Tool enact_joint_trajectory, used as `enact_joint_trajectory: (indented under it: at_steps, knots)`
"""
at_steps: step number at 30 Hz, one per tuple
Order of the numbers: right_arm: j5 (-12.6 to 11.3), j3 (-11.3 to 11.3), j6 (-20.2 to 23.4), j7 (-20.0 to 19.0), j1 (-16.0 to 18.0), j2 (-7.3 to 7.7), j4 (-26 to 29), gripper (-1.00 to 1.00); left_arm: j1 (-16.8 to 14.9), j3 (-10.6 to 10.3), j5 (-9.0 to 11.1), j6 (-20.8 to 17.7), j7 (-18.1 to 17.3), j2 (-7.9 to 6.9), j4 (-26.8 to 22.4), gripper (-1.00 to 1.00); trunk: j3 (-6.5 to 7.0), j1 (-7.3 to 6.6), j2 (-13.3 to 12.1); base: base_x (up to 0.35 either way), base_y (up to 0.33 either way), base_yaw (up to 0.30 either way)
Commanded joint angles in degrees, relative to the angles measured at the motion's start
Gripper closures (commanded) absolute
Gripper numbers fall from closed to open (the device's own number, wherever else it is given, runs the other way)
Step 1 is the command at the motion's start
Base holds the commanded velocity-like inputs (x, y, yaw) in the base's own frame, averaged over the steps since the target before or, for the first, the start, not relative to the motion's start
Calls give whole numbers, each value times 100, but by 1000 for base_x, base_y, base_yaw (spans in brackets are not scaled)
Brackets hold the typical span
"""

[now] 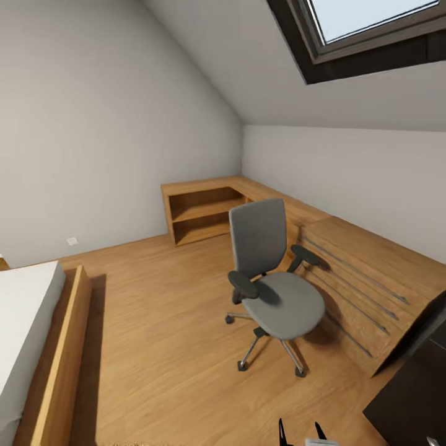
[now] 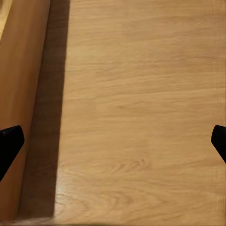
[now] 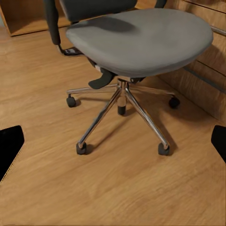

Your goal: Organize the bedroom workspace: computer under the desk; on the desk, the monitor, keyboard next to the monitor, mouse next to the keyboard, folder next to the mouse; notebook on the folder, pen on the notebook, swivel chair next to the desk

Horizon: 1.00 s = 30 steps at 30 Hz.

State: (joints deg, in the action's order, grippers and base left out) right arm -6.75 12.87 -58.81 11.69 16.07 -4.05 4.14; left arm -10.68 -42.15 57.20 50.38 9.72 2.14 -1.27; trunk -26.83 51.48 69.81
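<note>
The grey swivel chair (image 1: 282, 300) stands on the wood floor in the middle of the room, its seat bare and facing me. Close ahead in the right wrist view are the chair's seat (image 3: 141, 37) and its star base with castors. My right gripper (image 3: 113, 146) is open and holds nothing; its dark fingertips (image 1: 282, 433) poke up at the bottom edge of the head view. My left gripper (image 2: 113, 146) is open too, above bare floor. A dark desk corner (image 1: 415, 396) shows at the lower right. The monitor, keyboard, mouse, folder, notebook and pen are out of view.
A bed with a wooden frame (image 1: 62, 359) runs along the left, and its side board (image 2: 19, 94) is near my left gripper. A low wooden shelf unit (image 1: 204, 214) fills the far corner. A wooden panel with grey rails (image 1: 365, 285) stands right behind the chair.
</note>
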Motion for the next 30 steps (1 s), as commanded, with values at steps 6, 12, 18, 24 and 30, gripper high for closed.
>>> enact_joint_trajectory:
  at_steps: [6,12,18,24,30]
  knots:
    - [-55,49,-26,9,2,0,-1,-100,-4,-48,-7,33,64,6,0,-100,-6,0,3,2,2,278]
    - [-54,49,-32,9,2,0,-1,-100,-4,-48,-7,33,65,6,-3,-100,-6,0,3,144,113,278]
    - [-54,49,-33,9,2,0,-1,-100,-4,-48,-7,22,72,6,-4,-100,-6,0,3,260,177,278]
    - [-54,47,-51,11,2,0,-1,-100,-4,-48,-7,16,71,6,-5,-100,2,0,3,300,149,278]
    - [-54,49,-58,14,2,0,-1,-100,-4,-46,-7,15,73,6,-5,-100,20,0,3,245,51,272]
